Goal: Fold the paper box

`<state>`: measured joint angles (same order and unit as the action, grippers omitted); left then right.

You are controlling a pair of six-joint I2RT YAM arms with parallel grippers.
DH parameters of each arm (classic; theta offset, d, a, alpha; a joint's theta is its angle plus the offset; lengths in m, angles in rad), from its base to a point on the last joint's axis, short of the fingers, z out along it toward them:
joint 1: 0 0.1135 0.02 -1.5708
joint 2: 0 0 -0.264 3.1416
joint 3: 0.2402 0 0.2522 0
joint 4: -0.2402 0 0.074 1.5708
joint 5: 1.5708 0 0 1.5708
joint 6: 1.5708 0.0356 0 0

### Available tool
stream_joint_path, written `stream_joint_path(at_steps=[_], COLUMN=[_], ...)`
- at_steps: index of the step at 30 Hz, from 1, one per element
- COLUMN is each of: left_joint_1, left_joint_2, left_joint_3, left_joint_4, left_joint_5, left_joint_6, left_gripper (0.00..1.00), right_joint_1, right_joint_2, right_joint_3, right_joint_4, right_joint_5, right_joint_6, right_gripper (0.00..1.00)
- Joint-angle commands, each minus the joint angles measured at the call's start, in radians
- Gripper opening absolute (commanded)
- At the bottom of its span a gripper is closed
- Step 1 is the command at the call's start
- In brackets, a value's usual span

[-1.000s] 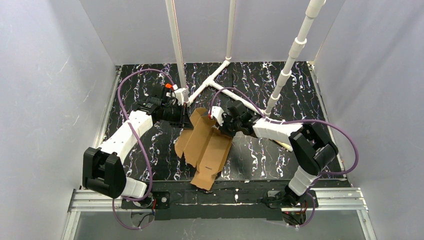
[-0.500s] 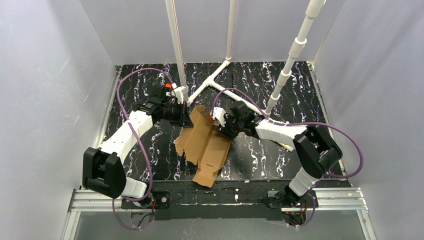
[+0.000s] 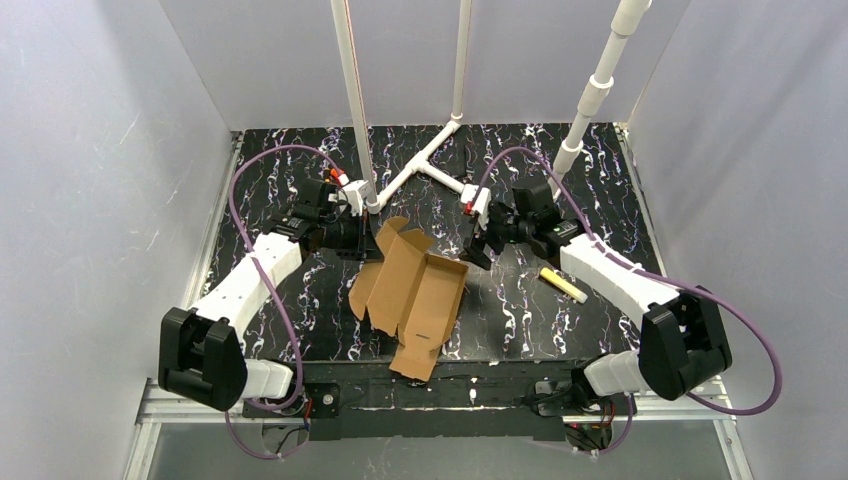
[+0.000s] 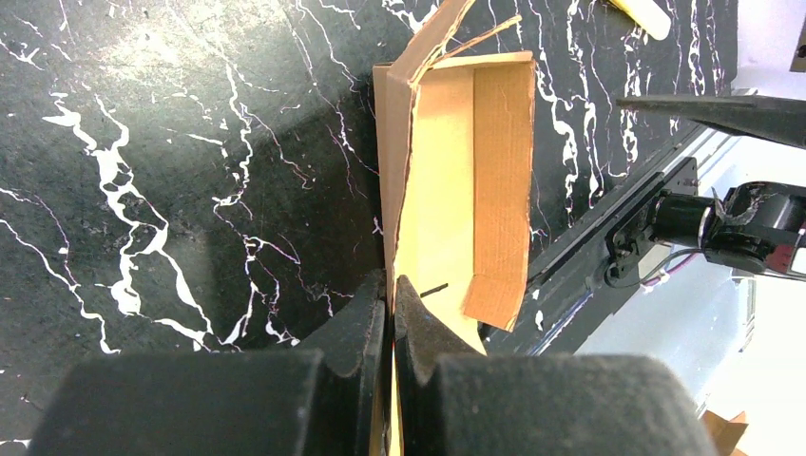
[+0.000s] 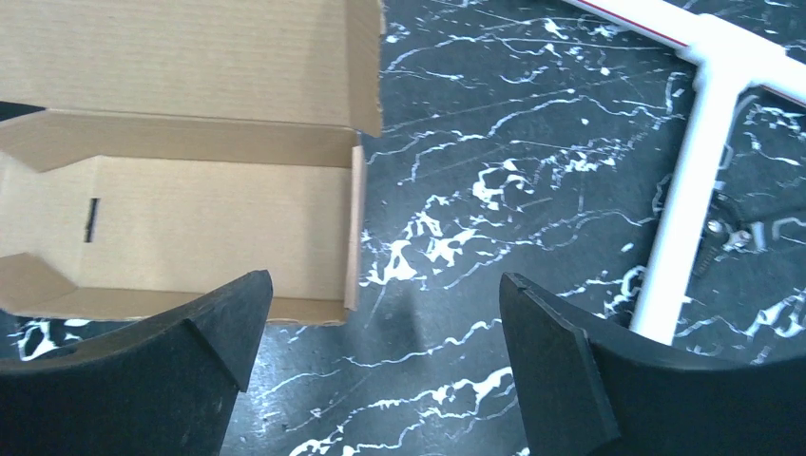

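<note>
The paper box [image 3: 412, 292] is brown corrugated cardboard, half folded, lying open on the black marbled table [image 3: 520, 310] with its side walls raised and a flap trailing toward the near edge. My left gripper [image 3: 371, 238] is shut on the box's far-left wall. In the left wrist view the fingertips [image 4: 392, 285] pinch the thin cardboard edge of the box [image 4: 461, 190]. My right gripper [image 3: 481, 246] hovers just right of the box, open and empty. In the right wrist view its jaws [image 5: 382, 285] stand wide over bare table, with the box [image 5: 190, 209] at upper left.
A white PVC pipe frame [image 3: 420, 168] lies on the table behind the box, with uprights rising from it; one pipe [image 5: 692, 161] shows right of my right gripper. A yellow stick [image 3: 563, 284] lies on the table to the right. Grey walls enclose three sides.
My right gripper has let go of the box's right wall, opened wide and drawn back to the right and away. The left gripper keeps its hold.
</note>
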<state>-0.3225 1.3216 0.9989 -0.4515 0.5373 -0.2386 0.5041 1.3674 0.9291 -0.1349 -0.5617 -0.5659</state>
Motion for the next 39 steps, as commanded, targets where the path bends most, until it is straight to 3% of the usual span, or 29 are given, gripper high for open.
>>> stream_joint_path(at_steps=[1, 5, 23, 32, 37, 39], left_joint_1=[0.005, 0.006, 0.006, 0.006, 0.006, 0.006], left_joint_2=[-0.058, -0.069, -0.126, -0.15, -0.178, -0.184], left_joint_3=[-0.017, -0.028, -0.094, -0.12, -0.133, -0.146], left_joint_4=[0.016, 0.025, 0.05, 0.066, 0.073, 0.083], left_joint_5=[0.006, 0.008, 0.006, 0.007, 0.013, 0.012], left_joint_6=[0.002, 0.0, -0.021, -0.052, -0.064, -0.077], left_gripper=[0.0, 0.0, 0.0, 0.0, 0.0, 0.0], right_joint_1=[-0.051, -0.108, -0.145, -0.148, -0.15, -0.15], right_joint_2=[0.013, 0.031, 0.005, -0.016, -0.011, 0.0], right_joint_3=[-0.013, -0.012, -0.069, -0.083, -0.084, -0.081], right_joint_4=[-0.04, -0.075, -0.167, -0.288, -0.31, -0.3], right_joint_5=[-0.184, -0.236, -0.244, -0.259, -0.258, -0.233], right_joint_6=[-0.031, -0.048, -0.194, -0.413, -0.453, -0.433], right_gripper=[0.98, 0.98, 0.95, 0.94, 0.87, 0.77])
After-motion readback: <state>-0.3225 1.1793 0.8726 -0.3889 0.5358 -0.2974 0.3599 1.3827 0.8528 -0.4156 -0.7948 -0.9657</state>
